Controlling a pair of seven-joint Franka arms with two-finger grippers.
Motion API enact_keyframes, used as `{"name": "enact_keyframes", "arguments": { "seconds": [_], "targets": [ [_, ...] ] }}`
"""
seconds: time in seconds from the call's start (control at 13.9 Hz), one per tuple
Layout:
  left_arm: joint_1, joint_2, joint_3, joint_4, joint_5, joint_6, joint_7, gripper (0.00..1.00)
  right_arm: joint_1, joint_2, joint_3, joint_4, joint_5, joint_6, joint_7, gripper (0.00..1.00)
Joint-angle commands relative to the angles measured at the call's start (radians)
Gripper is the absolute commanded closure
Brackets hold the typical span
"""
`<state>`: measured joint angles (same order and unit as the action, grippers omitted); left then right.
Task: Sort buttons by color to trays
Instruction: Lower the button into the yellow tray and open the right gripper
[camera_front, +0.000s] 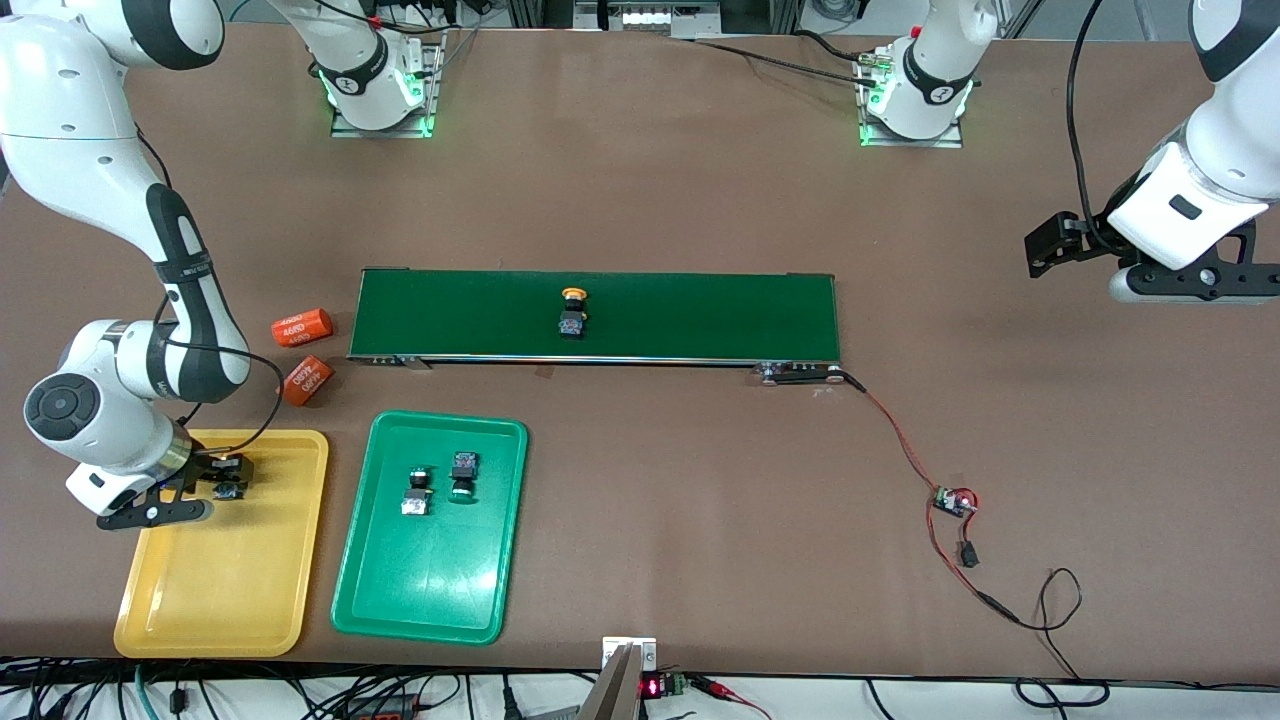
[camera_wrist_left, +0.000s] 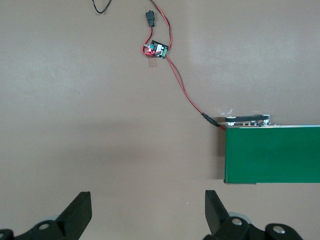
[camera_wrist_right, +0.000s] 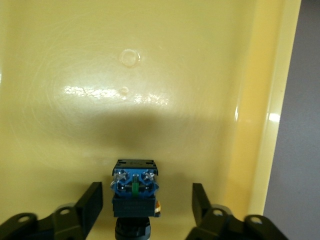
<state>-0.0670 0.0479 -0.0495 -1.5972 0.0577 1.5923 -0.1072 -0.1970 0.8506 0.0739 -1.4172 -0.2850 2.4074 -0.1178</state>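
**Right gripper open over a button in the yellow tray; one button on the belt**

The right gripper (camera_front: 222, 478) sits low in the yellow tray (camera_front: 215, 610), near the tray's edge closest to the robot bases; its fingers (camera_wrist_right: 92, 202) stand apart with a gap on each side of a black-bodied button (camera_wrist_right: 134, 187), gripping nothing; the button rests on the tray floor about midway across the tray's width, and the rest of the yellow tray floor lies bare toward the front camera. The green tray lies just beside the yellow one and holds two buttons (camera_front: 417, 491) (camera_front: 464, 473) side by side in its half nearer the belt. A yellow-capped button (camera_front: 573, 312) stands on the dark green belt (camera_front: 700, 315), about midway along it. Two orange cylinders (camera_front: 302, 327) (camera_front: 308, 380) lie near the belt's end toward the right arm. The left gripper (camera_wrist_left: 148, 215) waits, jaws wide and empty, above bare table at the belt's other end, near a red wire (camera_front: 905, 450) and small circuit board (camera_wrist_left: 158, 49).
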Motion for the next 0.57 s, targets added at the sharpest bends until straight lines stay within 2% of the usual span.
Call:
{"name": "enact_keyframes", "arguments": {
  "seconds": [0.0, 0.22, 0.43, 0.5],
  "targets": [
    [0.006, -0.022, -0.009, -0.015, 0.013, -0.008, -0.003, 0.0, 0.03, -0.045, 0.006, -0.018, 0.001, -0.022, 0.006, 0.0],
    [0.006, -0.022, -0.007, -0.015, 0.013, -0.009, -0.002, 0.0, 0.079, -0.172, 0.012, -0.107, 0.0, -0.144, 0.154, 0.0],
    [0.006, -0.022, -0.009, -0.015, 0.013, -0.011, -0.003, 0.0, 0.125, -0.316, 0.02, -0.218, 0.003, -0.214, 0.178, 0.0],
    [0.006, -0.022, -0.009, -0.014, 0.013, -0.011, -0.003, 0.0, 0.119, -0.362, 0.052, -0.265, 0.039, -0.234, 0.178, 0.0]
  ]
}}
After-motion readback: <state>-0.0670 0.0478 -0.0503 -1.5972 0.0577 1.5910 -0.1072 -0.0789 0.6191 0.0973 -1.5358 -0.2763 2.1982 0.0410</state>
